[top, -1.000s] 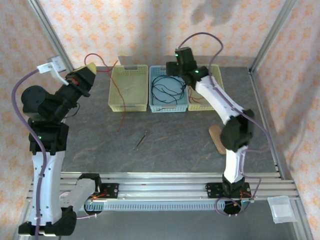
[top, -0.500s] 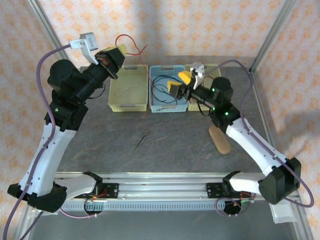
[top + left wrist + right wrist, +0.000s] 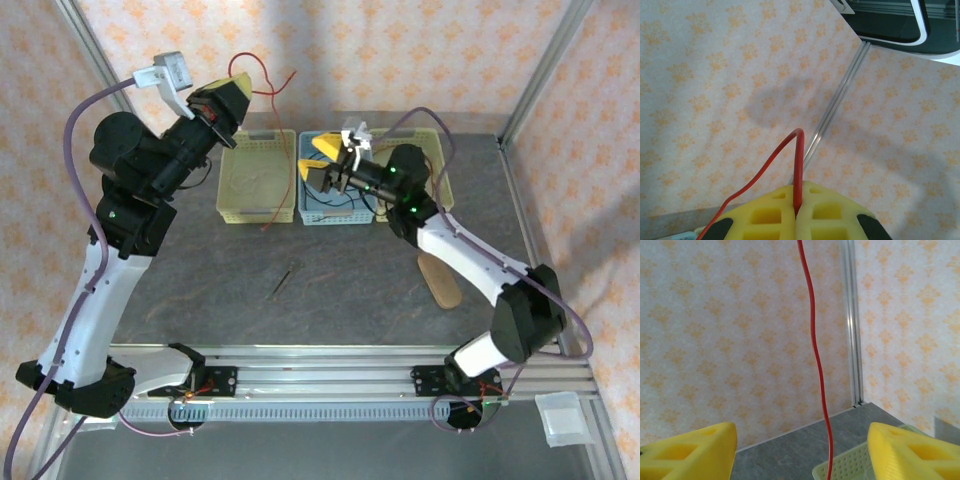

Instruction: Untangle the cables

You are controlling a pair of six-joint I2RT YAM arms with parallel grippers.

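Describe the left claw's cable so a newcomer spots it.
Find the left arm, raised over the table's far-left corner. Its shut claw pinches one thin cable that arches above the yellow fingers. It is red; the cables in the blue basket are black.

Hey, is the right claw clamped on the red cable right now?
No, the red cable hangs free between the spread yellow fingers of the right claw, with a gap on each side.
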